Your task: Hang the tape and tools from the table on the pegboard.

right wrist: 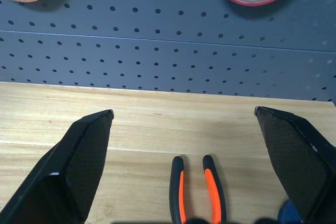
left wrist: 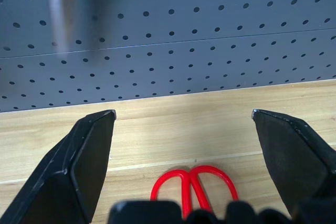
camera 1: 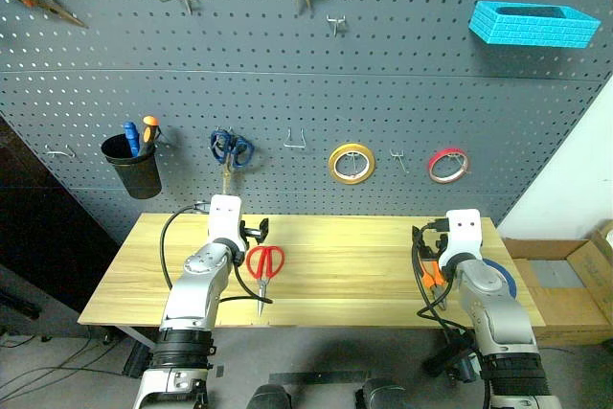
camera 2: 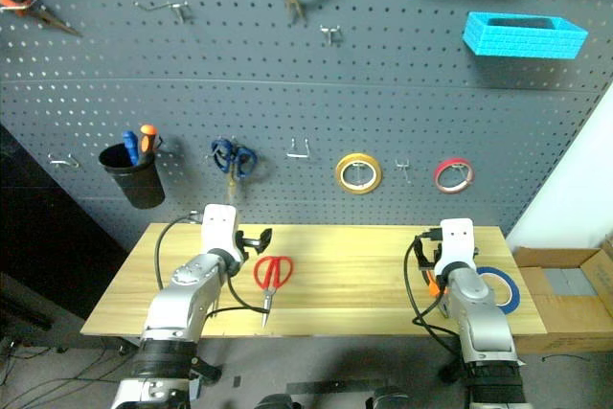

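Currently some tape and tools are still to be hung: your left end effector [left wrist: 184, 124] hovers agape above the red-handled, silver-bladed scissors [camera 1: 264, 265] on the light wooden surface [camera 1: 354, 265], your right end effector [right wrist: 184, 124] likewise over the orange-and-black pliers [right wrist: 197, 187]; next, likely descend and grasp.

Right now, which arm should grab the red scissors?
Left. The left gripper is open right over the red-handled scissors, handles below its fingers. The right gripper sits over the pliers, far along the table.
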You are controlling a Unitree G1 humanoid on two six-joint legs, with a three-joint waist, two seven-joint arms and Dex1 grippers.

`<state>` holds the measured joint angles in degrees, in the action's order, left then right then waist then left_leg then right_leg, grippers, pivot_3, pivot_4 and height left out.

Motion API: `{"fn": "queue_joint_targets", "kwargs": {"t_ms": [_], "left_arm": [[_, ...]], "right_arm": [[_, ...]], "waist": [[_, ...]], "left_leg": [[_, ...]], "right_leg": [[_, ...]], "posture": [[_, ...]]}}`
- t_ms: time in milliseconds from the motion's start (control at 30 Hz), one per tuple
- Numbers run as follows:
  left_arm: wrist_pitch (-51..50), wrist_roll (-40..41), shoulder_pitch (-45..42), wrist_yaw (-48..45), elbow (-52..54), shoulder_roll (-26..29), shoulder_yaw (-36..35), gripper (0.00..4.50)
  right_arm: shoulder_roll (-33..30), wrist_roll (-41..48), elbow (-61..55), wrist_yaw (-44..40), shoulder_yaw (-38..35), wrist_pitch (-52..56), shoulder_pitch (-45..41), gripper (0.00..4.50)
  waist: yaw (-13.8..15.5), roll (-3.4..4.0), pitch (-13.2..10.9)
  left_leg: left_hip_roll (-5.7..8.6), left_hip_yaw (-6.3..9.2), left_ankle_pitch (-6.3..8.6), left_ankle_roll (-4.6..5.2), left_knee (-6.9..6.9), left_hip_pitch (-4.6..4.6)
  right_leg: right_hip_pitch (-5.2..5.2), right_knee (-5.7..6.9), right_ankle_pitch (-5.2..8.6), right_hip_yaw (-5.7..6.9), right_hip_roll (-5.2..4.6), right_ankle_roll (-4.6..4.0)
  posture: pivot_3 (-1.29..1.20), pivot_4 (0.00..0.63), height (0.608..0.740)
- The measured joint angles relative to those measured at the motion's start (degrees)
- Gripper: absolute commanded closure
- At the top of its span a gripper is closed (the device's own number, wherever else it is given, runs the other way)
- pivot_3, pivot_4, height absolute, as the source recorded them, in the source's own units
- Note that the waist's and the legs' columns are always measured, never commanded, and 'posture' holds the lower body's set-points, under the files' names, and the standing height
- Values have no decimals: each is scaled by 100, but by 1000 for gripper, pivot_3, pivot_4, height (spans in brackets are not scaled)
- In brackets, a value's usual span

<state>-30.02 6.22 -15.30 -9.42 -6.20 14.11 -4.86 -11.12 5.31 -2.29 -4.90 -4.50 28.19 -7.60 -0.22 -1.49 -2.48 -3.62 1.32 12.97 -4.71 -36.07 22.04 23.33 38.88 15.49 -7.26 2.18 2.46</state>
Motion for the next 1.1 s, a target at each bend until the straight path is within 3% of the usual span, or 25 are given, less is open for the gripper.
{"fn": "queue_joint_targets", "kwargs": {"t_ms": [1100], "left_arm": [[26, 5, 110, 126, 38, 24, -219, 24]], "right_arm": [[-5, -11, 0, -143, 12, -33, -18, 0]], "waist": [[8, 0, 0]], "left_leg": [[0, 0, 0, 0, 1, 0]], "right_leg": [[0, 0, 0, 0, 0, 0]], "posture": [[131, 0, 740]]}}
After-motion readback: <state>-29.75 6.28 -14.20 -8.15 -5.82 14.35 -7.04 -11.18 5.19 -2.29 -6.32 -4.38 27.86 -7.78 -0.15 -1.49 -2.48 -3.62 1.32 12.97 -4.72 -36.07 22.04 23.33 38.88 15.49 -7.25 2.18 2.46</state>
